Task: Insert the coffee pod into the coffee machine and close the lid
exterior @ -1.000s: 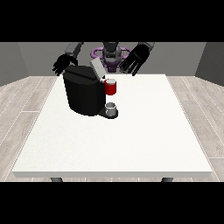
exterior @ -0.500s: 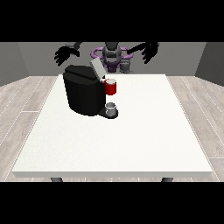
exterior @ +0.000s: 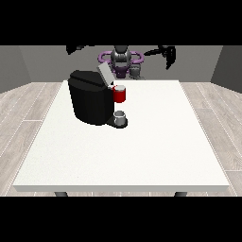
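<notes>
The black coffee machine [exterior: 92, 101] stands on the white table [exterior: 142, 151], left of centre, with its grey lid [exterior: 104, 73] tilted up. A red thing at the machine [exterior: 120, 95] sits at its front under the lid. On the machine's base below it rests a small grey thing [exterior: 120, 116]. Another small grey thing [exterior: 136, 71] stands at the table's far edge beside the robot's torso [exterior: 121, 59]. The hand at the view's left [exterior: 78, 47] is raised high above the machine, fingers spread, holding nothing. The hand at the view's right [exterior: 169, 54] hangs high with fingers straight, also holding nothing.
The table's far edge [exterior: 156, 81] runs just in front of the robot. Grey plank floor [exterior: 23, 108] surrounds the table on both sides.
Both hands have risen, and the one at the view's right has swung outward, away from the machine, over the last second. The machine, its raised lid and the grey things have not moved.
</notes>
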